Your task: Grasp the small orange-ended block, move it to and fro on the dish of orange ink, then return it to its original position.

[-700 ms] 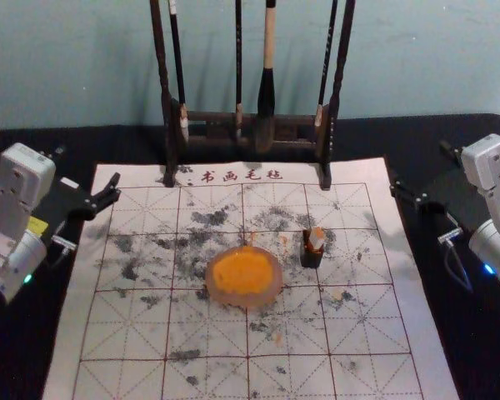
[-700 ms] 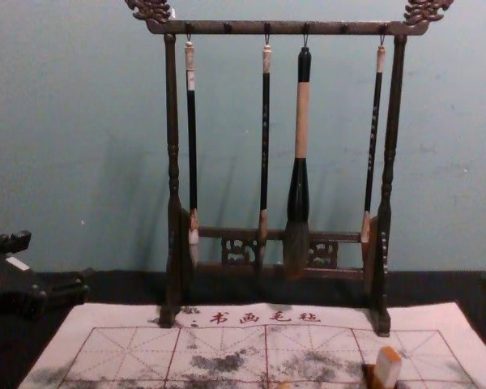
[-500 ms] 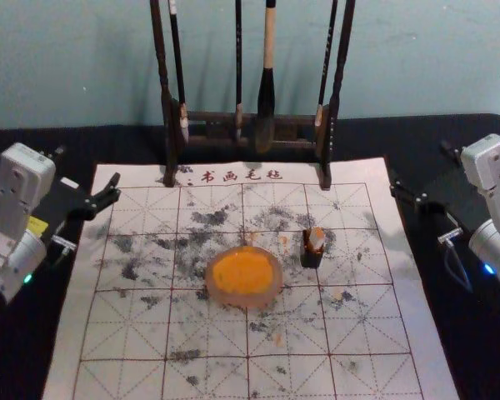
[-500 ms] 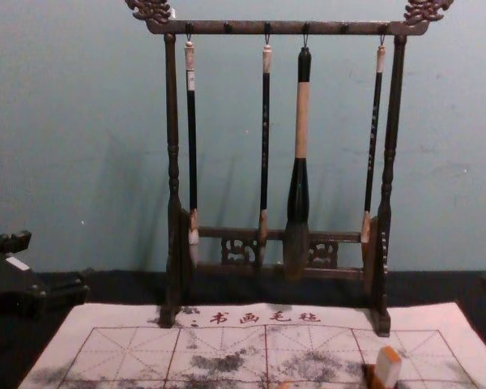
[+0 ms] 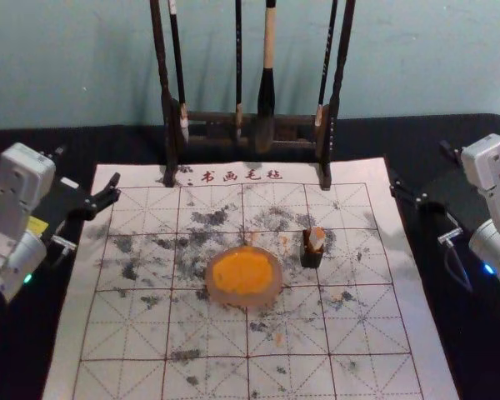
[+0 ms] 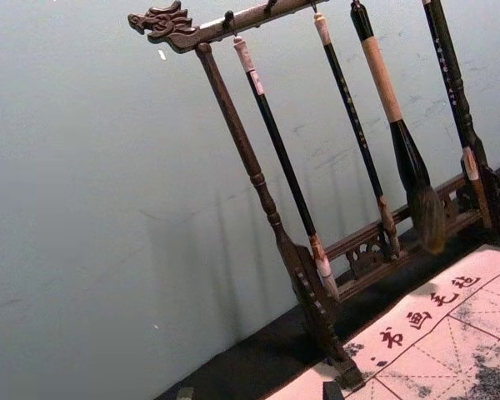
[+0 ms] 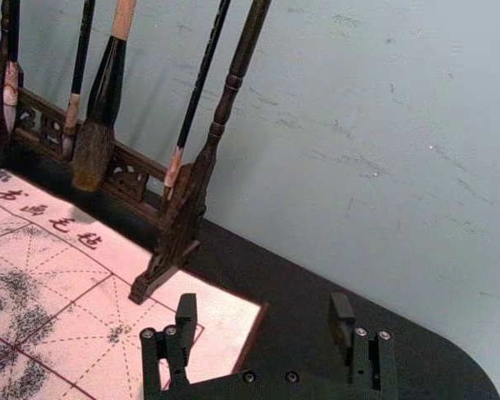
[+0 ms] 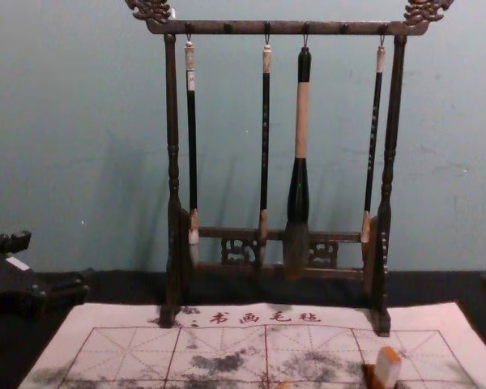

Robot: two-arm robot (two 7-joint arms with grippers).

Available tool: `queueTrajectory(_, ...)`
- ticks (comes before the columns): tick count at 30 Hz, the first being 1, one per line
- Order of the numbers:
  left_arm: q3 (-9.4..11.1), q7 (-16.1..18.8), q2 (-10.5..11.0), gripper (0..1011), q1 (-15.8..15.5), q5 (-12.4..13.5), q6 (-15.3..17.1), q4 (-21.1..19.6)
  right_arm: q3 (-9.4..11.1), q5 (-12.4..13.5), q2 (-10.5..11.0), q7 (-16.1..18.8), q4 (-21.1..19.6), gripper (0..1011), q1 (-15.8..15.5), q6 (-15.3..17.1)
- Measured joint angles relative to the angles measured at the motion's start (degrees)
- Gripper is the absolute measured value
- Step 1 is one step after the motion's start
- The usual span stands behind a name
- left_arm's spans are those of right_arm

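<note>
**Ink-blotched mat [image 5: 125,333], nothing gripped**

On the dark table [image 5: 458,350], the gridded mat reads 书画毛毡 along its 12 o'clock edge. Beyond, at 12 o'clock, a wooden rack [image 5: 208,117] holds four hanging brushes [image 8: 302,121]; characters on the slim handles are too small to read. The left gripper [image 5: 87,165] hangs at 10 o'clock, the right gripper [image 5: 418,164] at 2 o'clock, each with fingers spread apart and empty. The dish [image 5: 244,275] of orange ink sits near the mat's centre. Just off its 2 o'clock side, the orange-ended block [image 5: 316,242] stands in a small dark holder [image 5: 311,259].
</note>
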Motion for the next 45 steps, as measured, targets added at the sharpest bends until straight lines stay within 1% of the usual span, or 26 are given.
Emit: queueTrajectory(45,0.0,0.0,0.0,1001,0.0,0.0,0.0,0.0,0.0,0.0,0.0,0.0,0.0,1000,0.0,0.0)
